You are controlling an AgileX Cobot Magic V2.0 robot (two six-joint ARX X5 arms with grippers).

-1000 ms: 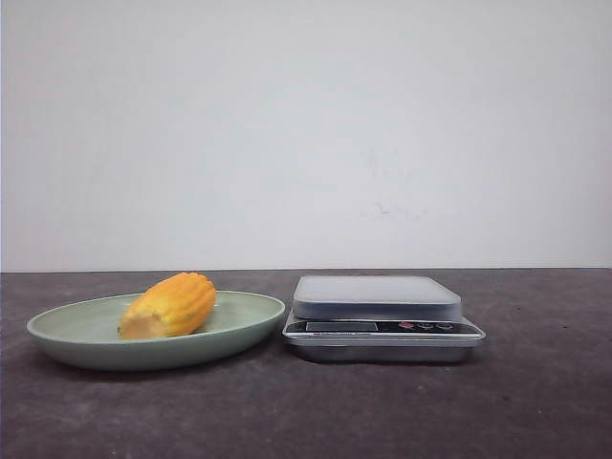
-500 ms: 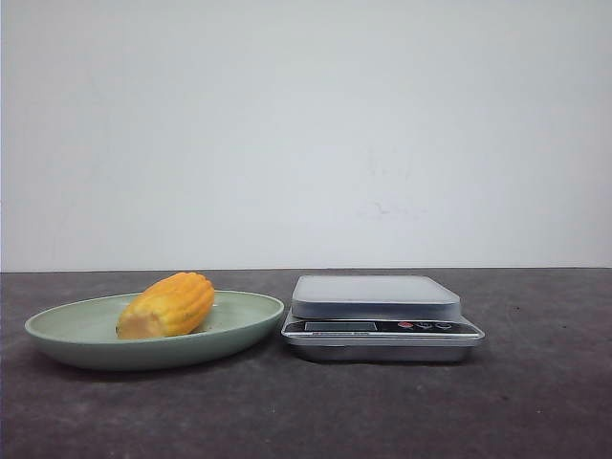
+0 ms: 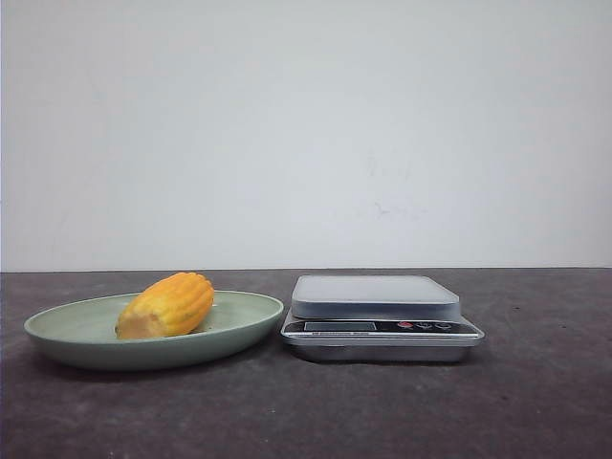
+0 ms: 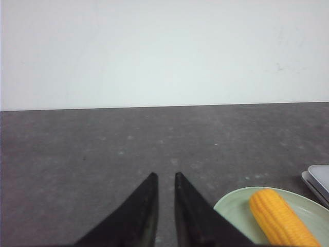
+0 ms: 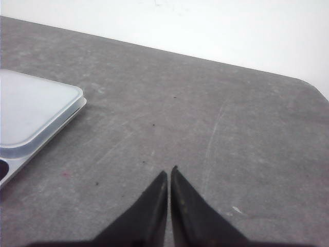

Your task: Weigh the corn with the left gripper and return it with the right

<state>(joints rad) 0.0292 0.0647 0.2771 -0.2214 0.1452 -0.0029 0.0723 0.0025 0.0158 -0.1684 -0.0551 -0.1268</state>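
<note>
The front camera sits low, almost level with the bench [image 3: 535,402], looking straight ahead at a white wall [image 3: 306,124]; it takes in the green plate [image 3: 67,337] and the kitchen scale [image 3: 382,325] side on, from close by. The left wrist camera rides just behind the left hand [image 4: 164,177], looking forward over dark bench toward the same wall, catching the plate's edge and a corner of the scale. The right wrist camera looks forward past the right hand [image 5: 168,172] at bare bench. All three views share the scale.
</note>
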